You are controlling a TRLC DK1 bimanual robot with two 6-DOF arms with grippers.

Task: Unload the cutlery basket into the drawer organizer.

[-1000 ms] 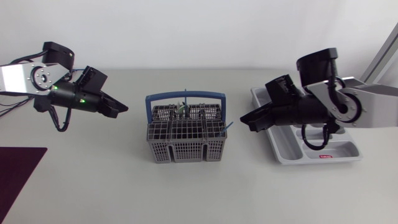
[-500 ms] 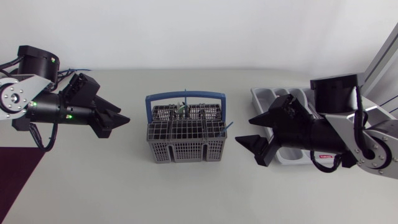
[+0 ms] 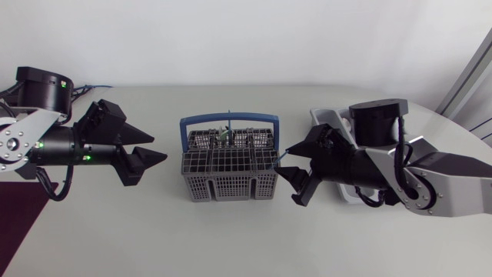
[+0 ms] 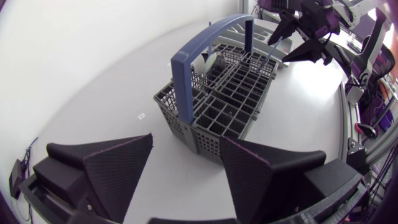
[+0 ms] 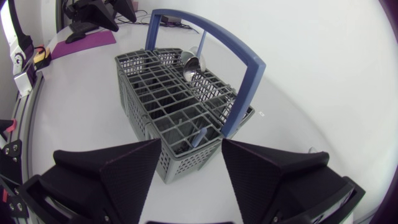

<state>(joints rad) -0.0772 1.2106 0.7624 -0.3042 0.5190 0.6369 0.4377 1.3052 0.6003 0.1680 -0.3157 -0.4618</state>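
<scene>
Pale bench [image 3: 231, 238] carries the basket [image 3: 229, 173] at centre, a spoon [image 5: 191, 65] standing inside; the organizer [image 3: 323, 115] sits right, half hidden under the right arm [image 3: 400, 173]. Left jaws and right jaws hang spread, flanking the basket; reaching together could shove it sideways.

Pale grey table [image 3: 231, 238] here, carrying the grey cutlery basket [image 3: 228, 187] with its blue handle right at the middle, the grey drawer organizer [image 3: 323, 117] toward the right edge, partly hidden, and a dark maroon mat [image 3: 19, 223] flat at the near left corner.
</scene>
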